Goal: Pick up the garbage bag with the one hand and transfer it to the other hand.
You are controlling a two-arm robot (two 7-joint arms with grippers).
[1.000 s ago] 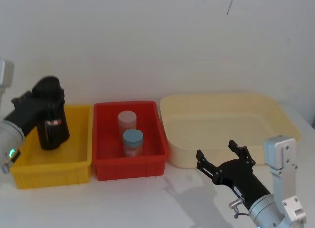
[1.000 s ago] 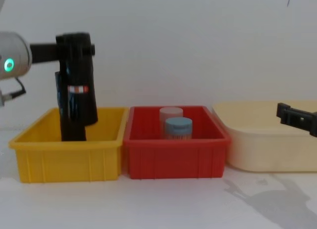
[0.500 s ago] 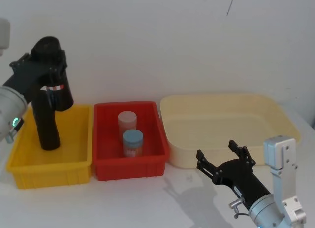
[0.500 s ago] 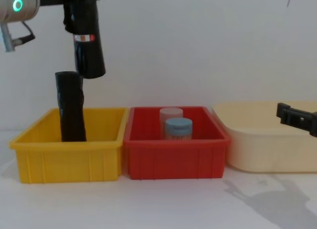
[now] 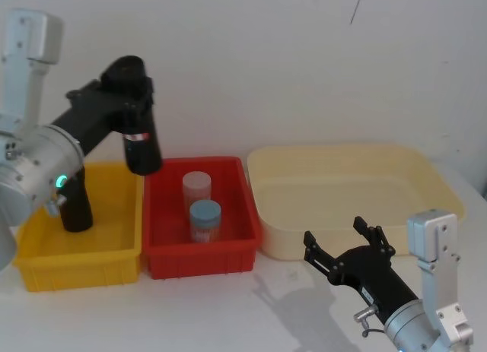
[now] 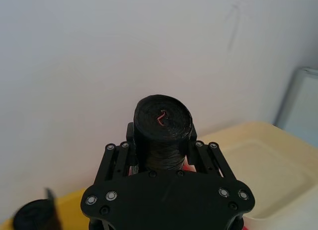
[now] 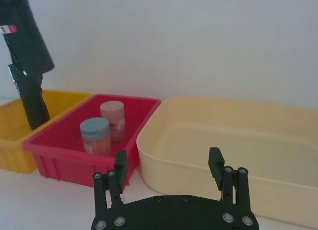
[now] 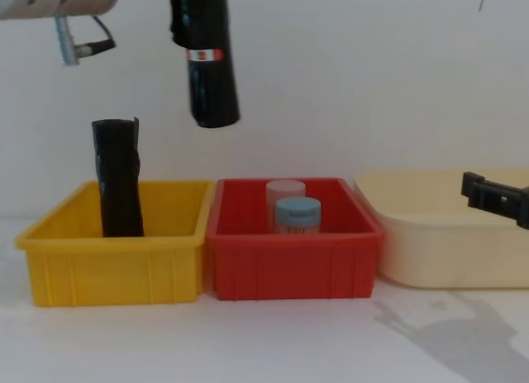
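Note:
The garbage bag (image 5: 141, 143), a black roll with a red-and-white label band, hangs nearly upright in the air. My left gripper (image 5: 128, 84) is shut on its upper end. In the chest view the garbage bag (image 8: 211, 77) hangs high above the seam between the yellow and red bins. The left wrist view looks down on the roll's end (image 6: 163, 121), which sits between my left gripper's fingers (image 6: 130, 143). My right gripper (image 5: 335, 232) stands open and holds nothing. It is low at the front right, before the cream tub, far from the bag, and its fingers (image 7: 120, 163) are spread wide.
A plain black crinkled roll (image 8: 118, 180) stands in the yellow bin (image 8: 107, 263). The red bin (image 8: 293, 263) holds two capped jars (image 8: 296, 213). A large cream tub (image 5: 441, 192) sits at the right. A white wall is close behind the bins.
My left arm has lifted the garbage bag out of the yellow bin and carried it up and to the right, to over the bins' seam. The right arm has not moved.

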